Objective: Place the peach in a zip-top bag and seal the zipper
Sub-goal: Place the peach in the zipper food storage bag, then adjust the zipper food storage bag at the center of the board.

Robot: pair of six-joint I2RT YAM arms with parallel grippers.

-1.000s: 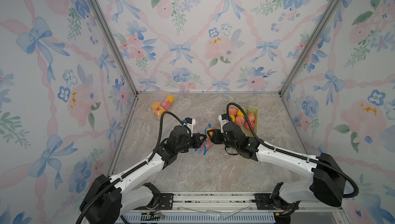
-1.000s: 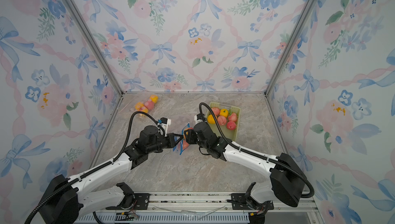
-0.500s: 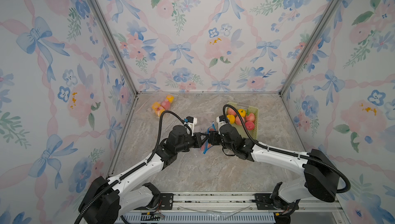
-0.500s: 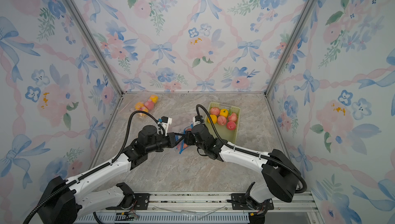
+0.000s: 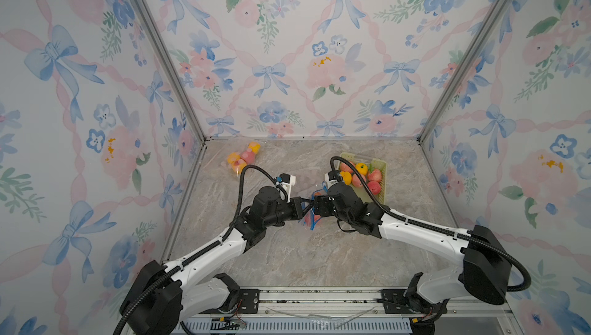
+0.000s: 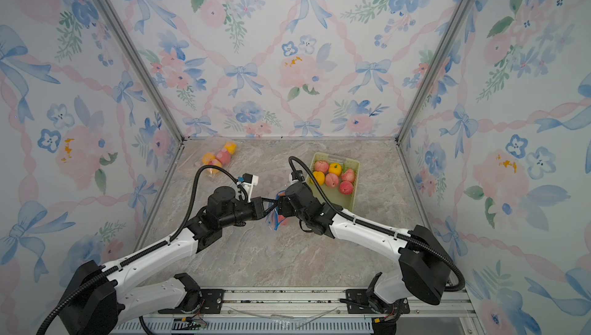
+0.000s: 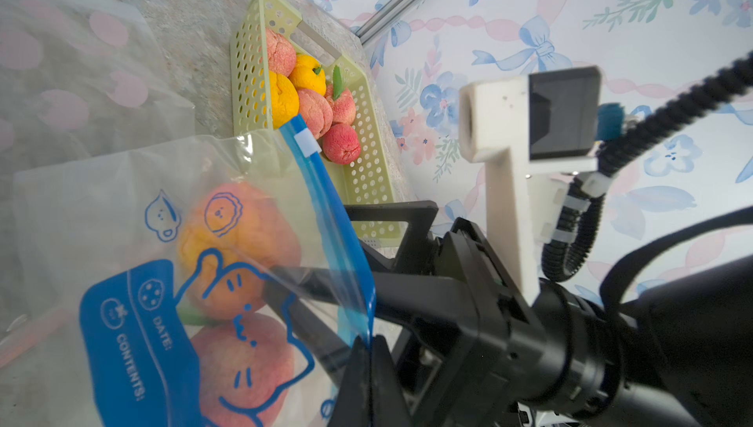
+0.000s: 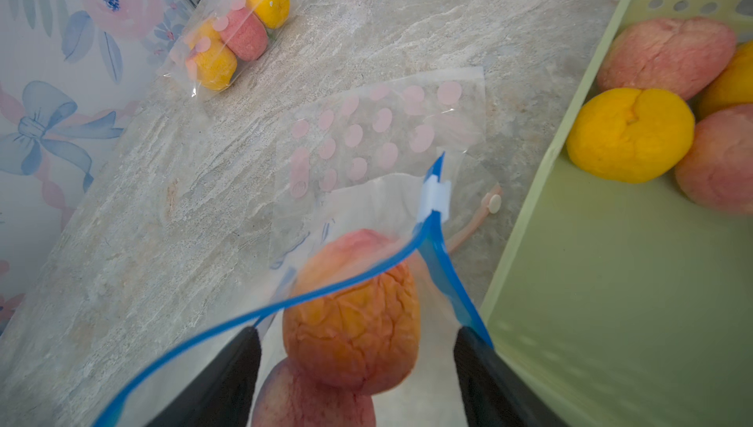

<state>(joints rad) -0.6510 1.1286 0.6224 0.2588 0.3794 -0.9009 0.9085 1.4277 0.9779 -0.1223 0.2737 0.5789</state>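
Observation:
The clear zip-top bag [image 7: 122, 209] with blue print hangs between both arms at mid table in both top views [image 5: 311, 220] [image 6: 275, 220]. My left gripper [image 7: 370, 347] is shut on its blue zipper strip [image 7: 326, 201]. The white slider [image 8: 436, 197] sits at the strip's far end. My right gripper [image 8: 356, 335] stands open inside the bag's mouth, its fingers [image 8: 244, 347] pressing the blue rims apart. An orange-pink peach [image 8: 354, 323] lies between those fingers inside the bag, touching neither. It rests on a second pink peach [image 8: 309, 400].
A green perforated basket [image 5: 383, 170] of peaches and yellow fruit stands just right of the right gripper. An empty pink-dotted bag [image 8: 366, 131] lies flat behind the held bag. A sealed bag of fruit [image 5: 243, 159] sits in the back left corner.
The right gripper's jaws have spread wider, and that arm has shifted slightly left into the bag's mouth. The left gripper has kept its hold and place.

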